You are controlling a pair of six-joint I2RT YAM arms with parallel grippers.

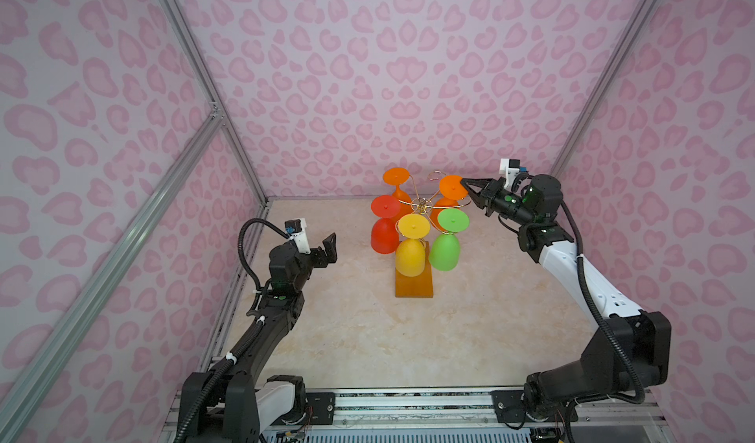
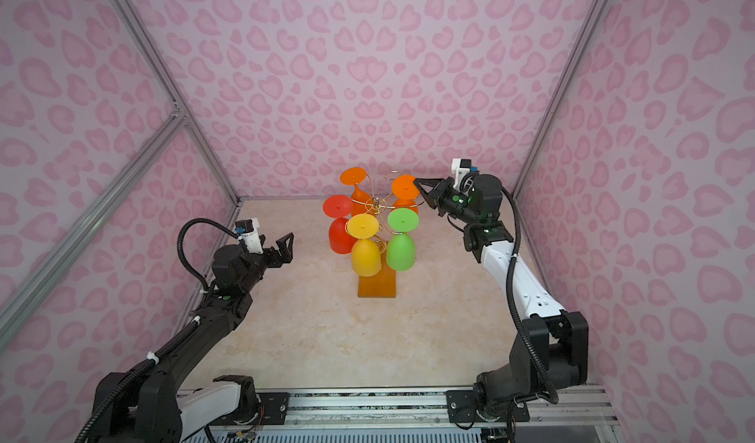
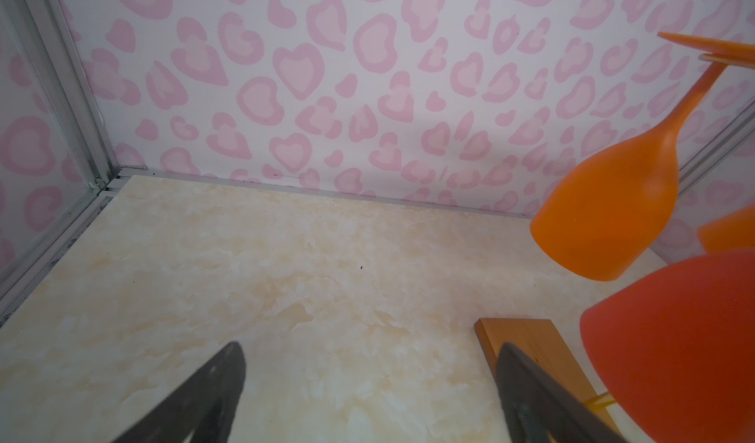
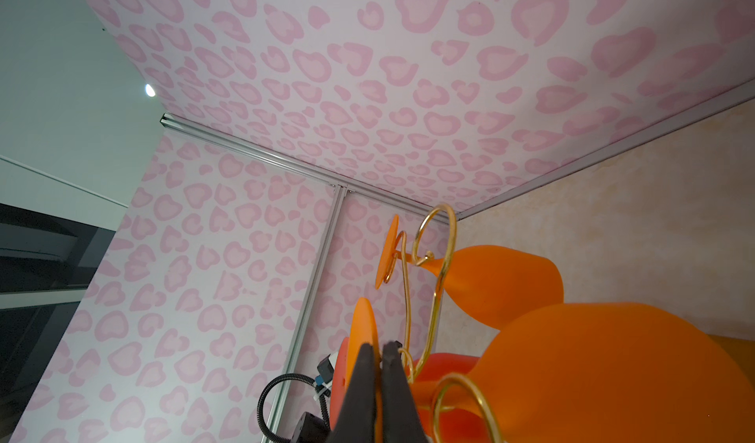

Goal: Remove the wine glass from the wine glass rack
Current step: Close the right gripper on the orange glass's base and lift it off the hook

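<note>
Touching the foot rim of the orange wine glass (image 1: 451, 188) with its tips, my right claw (image 1: 464, 182) is sitting with its jaws pressed together. That thin rim is pinched between them. The glass is hanging upside down on the far right arm of the wine glass rack (image 1: 412, 287), foot up and bowl mouth down. Its long axis is running close to upright and its stem is sitting in the wire scroll. The rack is standing toward the back of the table (image 1: 367, 338), the long side of its amber base pointing toward me. Four more glasses are hanging the same way around the post. A second orange glass (image 1: 396, 177) is on the far left and a red glass (image 1: 384, 236) is on the left. A yellow glass (image 1: 409, 257) is in front, and a green glass (image 1: 444, 253) is crowding in just in front of mine. An empty gold scroll (image 4: 437, 232) is rising just beside my tips. My left claw (image 1: 327, 249) is hovering wide open, gripping nothing, well to the left of the rack.
</note>
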